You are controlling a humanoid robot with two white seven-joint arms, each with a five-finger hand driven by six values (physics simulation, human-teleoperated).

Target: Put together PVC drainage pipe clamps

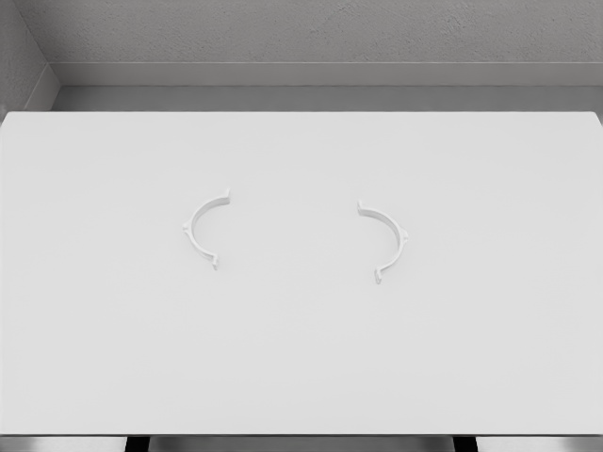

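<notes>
Two white half-ring clamp pieces lie flat on the white table. The left clamp half curves with its open side facing right. The right clamp half curves with its open side facing left. They lie well apart, nearly two ring's widths of bare tabletop between their ends. Each has small tabs at its ends. Neither arm nor hand shows in the head view.
The table's far edge lies a little short of a grey wall base. The near edge runs along the bottom of the picture, with dark legs showing below it.
</notes>
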